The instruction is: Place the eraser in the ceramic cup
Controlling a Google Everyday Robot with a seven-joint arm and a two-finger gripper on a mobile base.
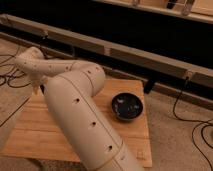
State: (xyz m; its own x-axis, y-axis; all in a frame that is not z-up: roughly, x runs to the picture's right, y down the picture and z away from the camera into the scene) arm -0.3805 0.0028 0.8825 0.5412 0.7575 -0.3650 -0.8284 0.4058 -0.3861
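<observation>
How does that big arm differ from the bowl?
The arm is cream, long and bent, spanning the wooden table; the bowl is dark, round and small, sitting at the right. The arm hangs above the wood; the bowl rests on it. The gripper is at the table's far left edge.

**Eraser and ceramic cup both hidden by the arm**

The gripper (36, 88) hung below the pale wrist at the far left edge of the wooden surface (25, 135), pointing down toward the boards. A small dark sliver showed just under the wrist. It could not be told whether that sliver was the slim black eraser or part of the gripper itself, so the eraser's pose and hold stayed uncertain. The ceramic cup could not be made out. The thick pale arm (80, 115) lay across the left and middle of the surface and covered the boards beside and behind the gripper, so the cup's place and whether it stood upright could not be told.
</observation>
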